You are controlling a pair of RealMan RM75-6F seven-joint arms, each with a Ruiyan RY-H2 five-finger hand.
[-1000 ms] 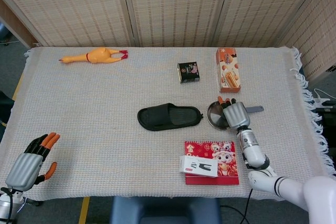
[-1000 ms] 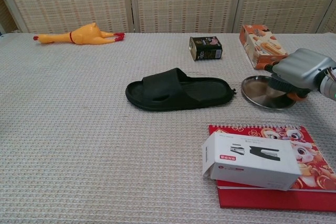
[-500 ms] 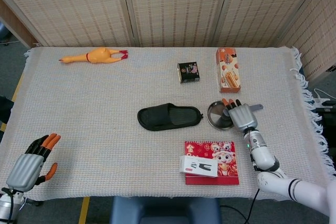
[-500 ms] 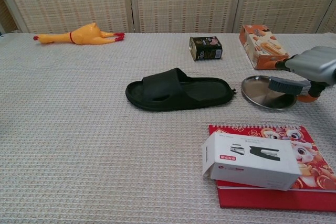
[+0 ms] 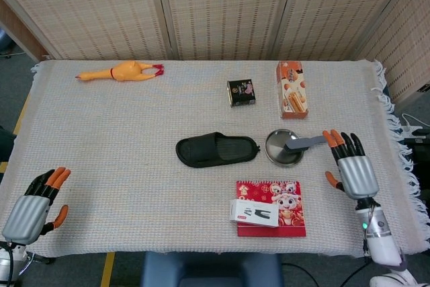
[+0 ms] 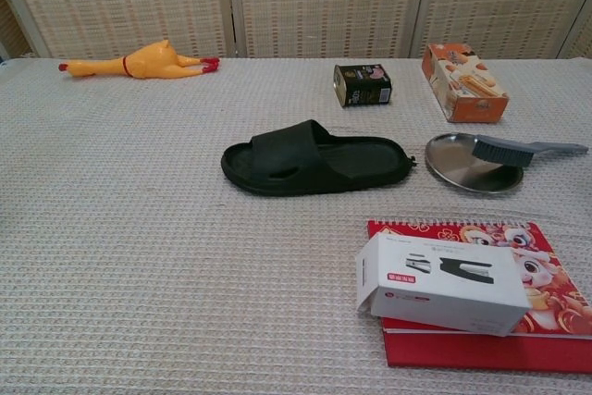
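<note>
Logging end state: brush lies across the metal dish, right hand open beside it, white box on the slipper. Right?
One error: the white box lies on the red calendar, not the slipper, as the chest view shows. The brush does lie across the metal dish, and the right hand is open beside it.

The surface [image 5: 134, 132] wears a pale woven cloth with a fringe at the right edge. At upper left lies a rubber chicken [image 5: 121, 71]. Upper middle holds a dark tin [image 5: 240, 92], with an orange box [image 5: 291, 89] to its right. In the centre lies a black slipper [image 5: 217, 148], just beside a metal dish [image 5: 281, 149]. A red book [image 5: 275, 206] lies at lower right.
</note>
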